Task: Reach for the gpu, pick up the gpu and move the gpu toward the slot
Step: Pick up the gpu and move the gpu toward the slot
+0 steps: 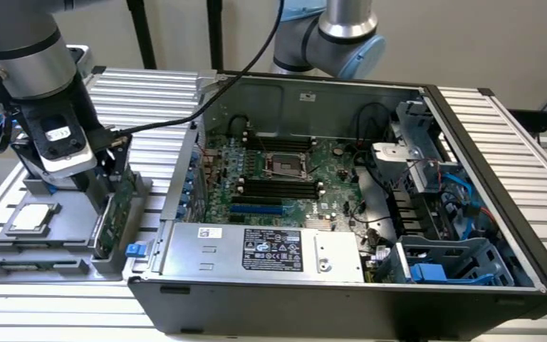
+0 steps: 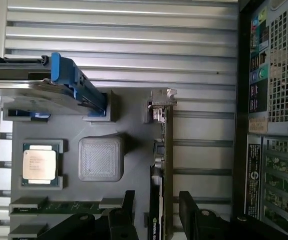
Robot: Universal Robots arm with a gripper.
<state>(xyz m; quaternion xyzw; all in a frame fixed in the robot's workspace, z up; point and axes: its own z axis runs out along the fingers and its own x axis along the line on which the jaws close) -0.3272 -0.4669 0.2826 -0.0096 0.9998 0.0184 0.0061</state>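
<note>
Where the ribbed aluminium table (image 1: 150,92) (image 2: 118,40) meets the room, a plain beige wall (image 1: 464,43) stands behind it, and an open black computer case (image 1: 350,313) (image 2: 271,75) lies on the slats with its motherboard (image 1: 283,178) and silver power supply (image 1: 264,249) facing up. At the exterior view's left a grey holder (image 1: 65,267) (image 2: 133,125) sits beside the case. The gpu (image 1: 110,217) (image 2: 168,145) stands on edge in it, its green board partly hidden by the arm's wrist in the exterior view and cut off at the frame's edge in the wrist view, where the silver bracket end is plain to see. The gripper (image 1: 110,182) (image 2: 158,194) hangs just over the card with its two black fingers (image 2: 128,210) spread, one on each side of the board; whether either pad touches it is hard to make out. Around it in the holder lie a square silver chip (image 1: 31,217) (image 2: 39,164), a grey ribbed block (image 2: 101,157), memory sticks (image 2: 58,205) and a hard drive in a blue frame (image 2: 43,90). A black cable (image 1: 245,71) runs from the wrist over the case wall.
</note>
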